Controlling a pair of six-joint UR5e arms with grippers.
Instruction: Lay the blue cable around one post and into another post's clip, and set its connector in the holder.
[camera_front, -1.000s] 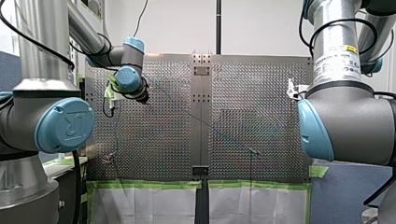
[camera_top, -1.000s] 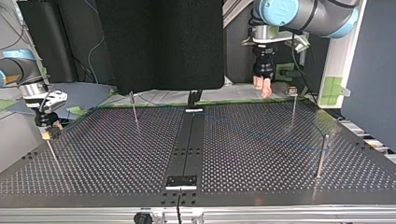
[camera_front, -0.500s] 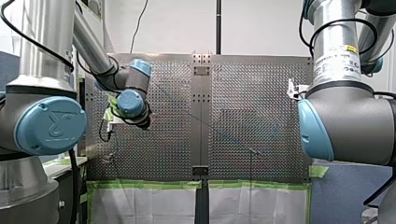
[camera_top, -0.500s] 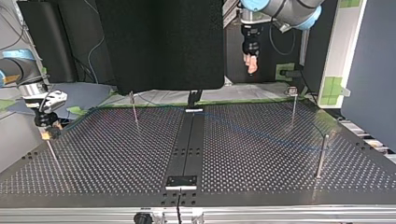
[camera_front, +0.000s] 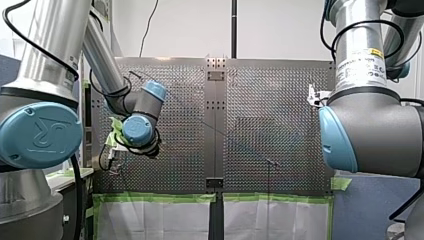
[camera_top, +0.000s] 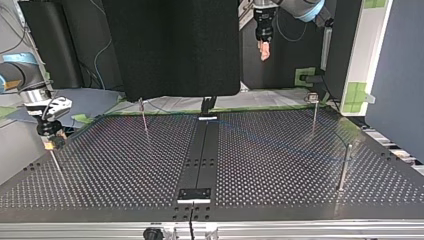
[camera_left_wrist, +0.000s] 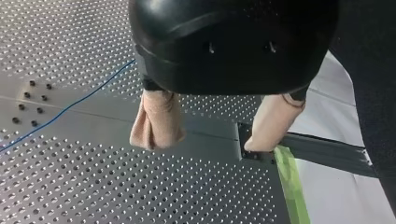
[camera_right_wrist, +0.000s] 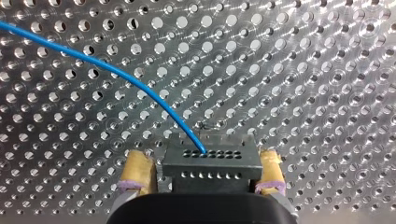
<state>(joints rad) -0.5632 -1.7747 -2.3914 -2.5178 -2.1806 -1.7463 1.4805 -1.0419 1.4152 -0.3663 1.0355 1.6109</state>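
As it arcs, blue cable (camera_right_wrist: 135, 84), dark connector (camera_right_wrist: 210, 163)

Bright even light, glints on perforated table (camera_right_wrist: 289, 70), dark backdrop (camera_top: 170, 45) behind

I count four thin posts (camera_top: 144, 116) on one perforated table (camera_top: 280, 165), one blue cable (camera_right_wrist: 116, 74), one black connector (camera_right_wrist: 210, 164), and two grippers: my left gripper (camera_left_wrist: 206, 142), my right gripper (camera_right_wrist: 203, 173).
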